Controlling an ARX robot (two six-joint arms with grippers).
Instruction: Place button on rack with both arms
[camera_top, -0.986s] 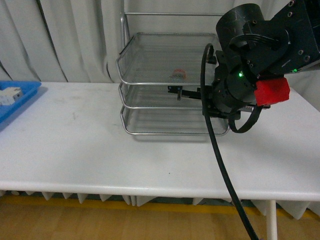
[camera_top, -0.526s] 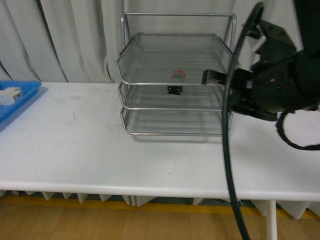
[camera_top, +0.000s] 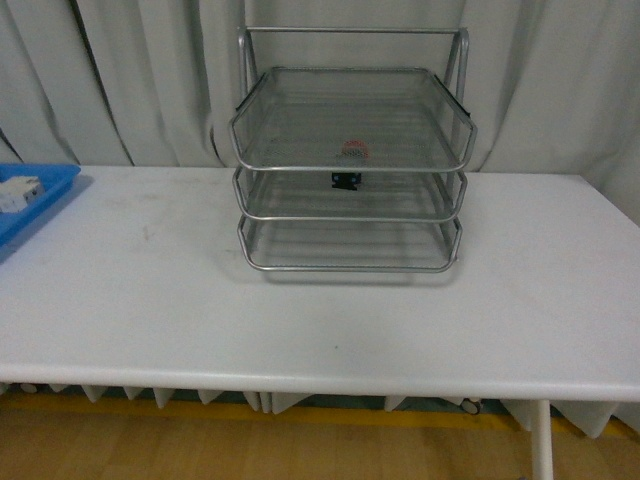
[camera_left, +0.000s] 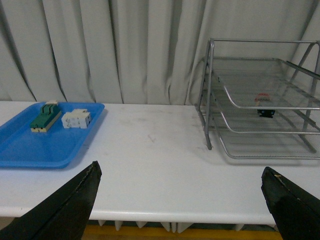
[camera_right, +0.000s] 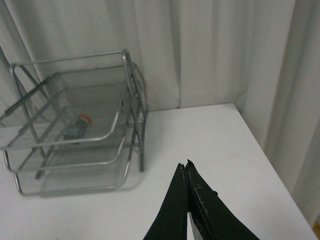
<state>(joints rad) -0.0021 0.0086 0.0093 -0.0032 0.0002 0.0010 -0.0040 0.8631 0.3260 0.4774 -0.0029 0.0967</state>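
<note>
Button (camera_top: 351, 165) is in the rack (camera_top: 350, 215): it sits on one of the upper tiers, red cap behind the front wire, dark body poking just below it; can't tell top or middle tier for sure.

Table (camera_top: 200, 310): white, runs the full width of the front view. Rack stands at the back edge, roughly mid-table, three wire tiers, open side facing the front edge.

Blue tray (camera_left: 47, 142) at the left end of the table, well apart from the rack. On it, a green-and-cream switch (camera_left: 45, 118) and a white block (camera_left: 76, 118), side by side near its back rim.

Neither arm shows in the front view. Left tool (camera_left: 182, 207): fingers spread wide, nothing between them, above the front edge. Right tool (camera_right: 186, 200): tips pressed together, holding nothing, over the right end of the table, clear of the rack.
</note>
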